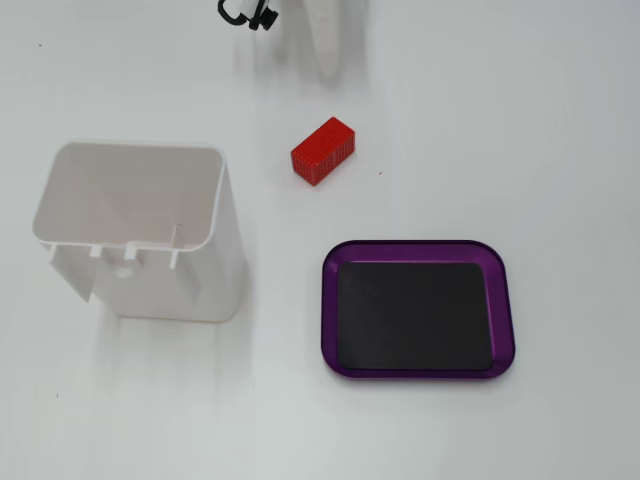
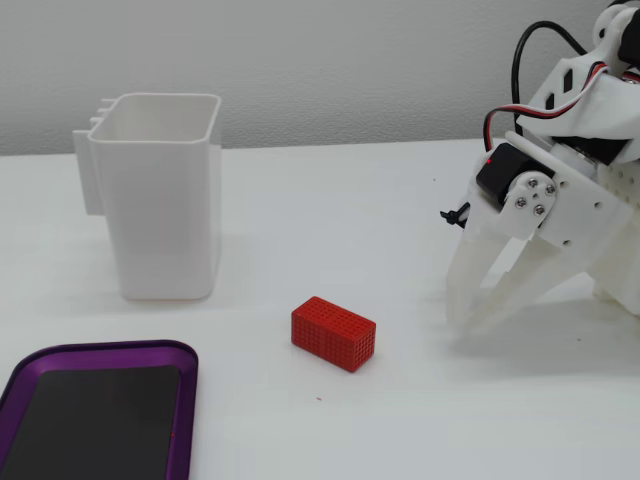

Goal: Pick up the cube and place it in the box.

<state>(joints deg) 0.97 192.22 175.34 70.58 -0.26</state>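
I have the cube [image 1: 323, 150] lying flat on the counter [image 1: 500, 120], skewed to the counter's edges, in open space between the end effector and the box [image 1: 417, 309]. Nothing touches it. In the top-down fixed view it sits toward the far edge, with the box nearer the near edge and a little right of it, and the tall white container [image 1: 140, 230] off to the left.

The end effector [image 2: 470, 322] is empty, fingertips down on or just above the counter to the right of the cube in the side fixed view, well short of it. Its two translucent fingers stand slightly parted; the gap looks narrow to me, maybe narrower than the cube.

My worries from here:
- If I approach without spreading the fingers wider, a tip will shove the cube instead of straddling it.
- The cube's skew means the fingers may close across corners, and it could twist or squirt out.
- The fingertips ride low, so dragging across the counter could catch.
- On the carry, the box rim is shallow; releasing high could bounce the cube out.
- The white container stands close enough to the path that a wide swing could clip it.
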